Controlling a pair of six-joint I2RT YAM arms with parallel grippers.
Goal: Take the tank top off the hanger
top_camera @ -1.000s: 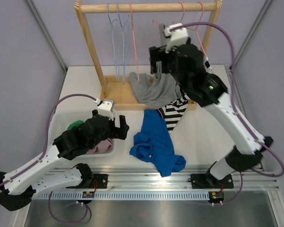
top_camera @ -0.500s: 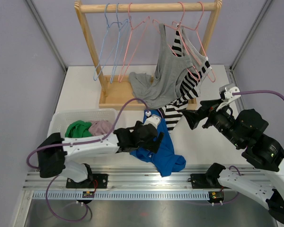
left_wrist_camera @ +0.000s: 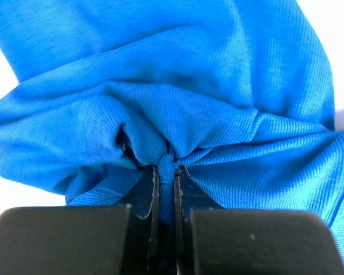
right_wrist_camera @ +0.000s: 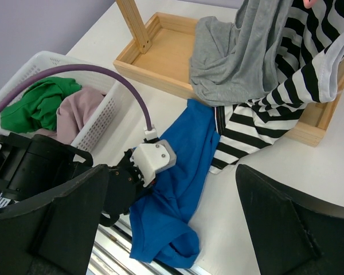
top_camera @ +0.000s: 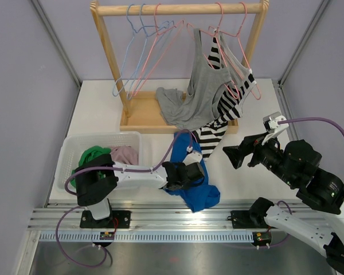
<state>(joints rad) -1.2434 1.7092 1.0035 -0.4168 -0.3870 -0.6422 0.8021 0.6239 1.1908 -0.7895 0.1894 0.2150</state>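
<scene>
The left gripper (left_wrist_camera: 165,172) is down on the white table (top_camera: 97,109) to the right of the laundry basket (top_camera: 100,137), its fingers pinched together on a bunched fold of the blue garment (left_wrist_camera: 189,86) that lies crumpled there. The right gripper (top_camera: 236,153) hangs in the air off to the right, above the table, its fingers spread wide with nothing between them. The gray tank top (top_camera: 206,91) is on a pink hanger under the wooden rail (top_camera: 178,8), its lower part slumped into the rack's wooden tray beside a black-and-white striped top (top_camera: 215,134).
</scene>
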